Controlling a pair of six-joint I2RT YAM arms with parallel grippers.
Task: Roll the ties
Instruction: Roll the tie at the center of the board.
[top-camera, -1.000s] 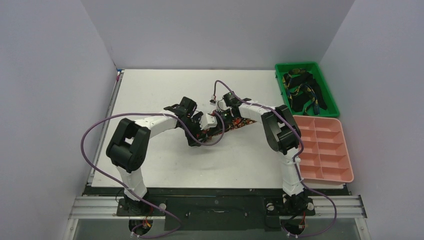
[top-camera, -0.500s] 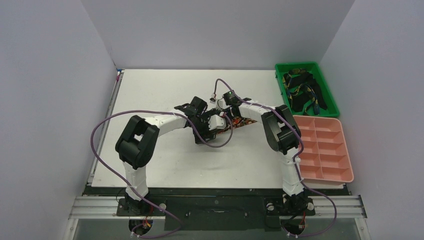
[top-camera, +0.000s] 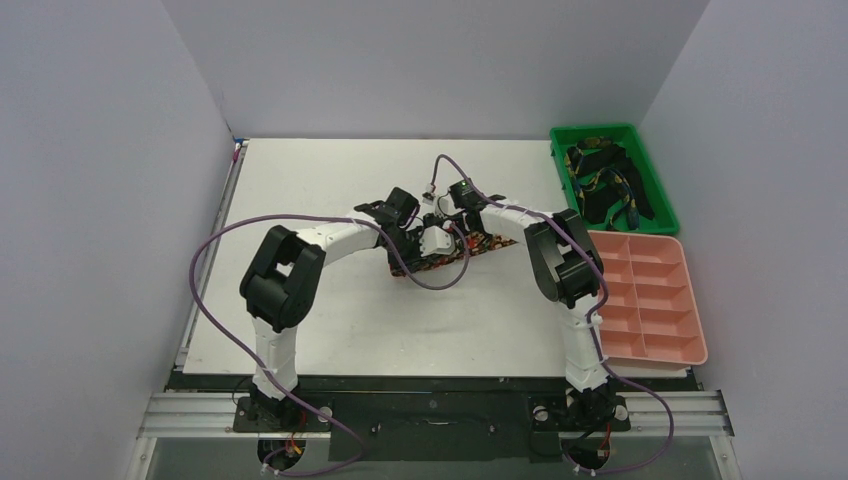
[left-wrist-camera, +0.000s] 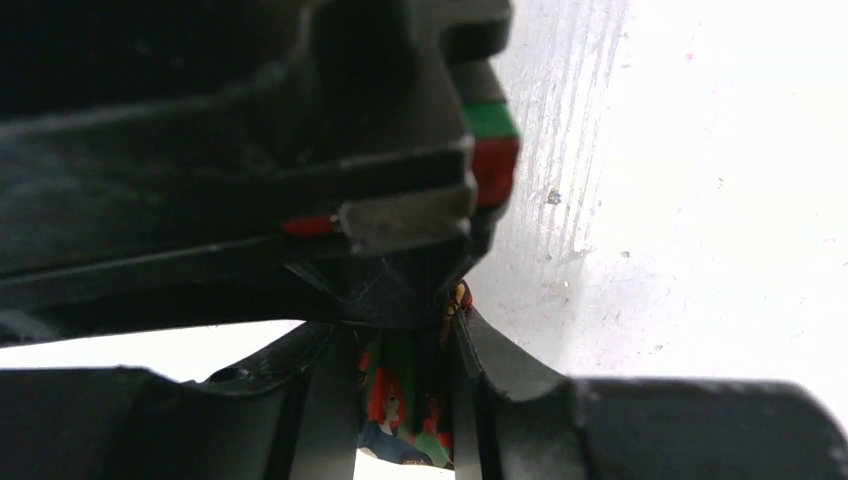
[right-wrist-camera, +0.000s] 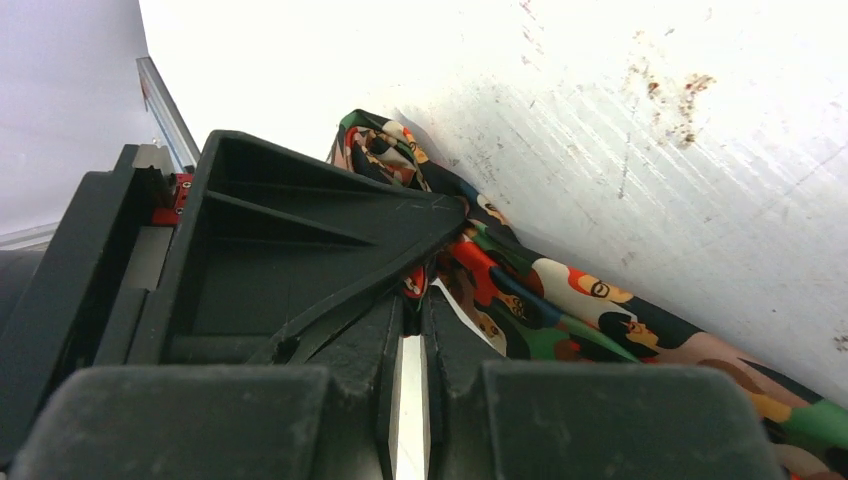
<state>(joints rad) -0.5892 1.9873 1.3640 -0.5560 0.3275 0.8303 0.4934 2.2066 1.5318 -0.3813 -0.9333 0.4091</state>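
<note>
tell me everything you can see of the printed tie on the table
The printed tie is soft dark fabric crowded with red, orange, green and cream faces. It lies on the white table near its middle, bunched at the grippers, the rest lying flat. The right gripper pinches it, and the left gripper is slightly open around it.

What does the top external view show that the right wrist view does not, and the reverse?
Only the top external view shows the green bin holding dark ties, and the pink compartment tray nearer than it. Only the right wrist view shows that the printed tie bears small faces, and brown specks on the white table. Both show that tie, the table and the right gripper at the tie.
</note>
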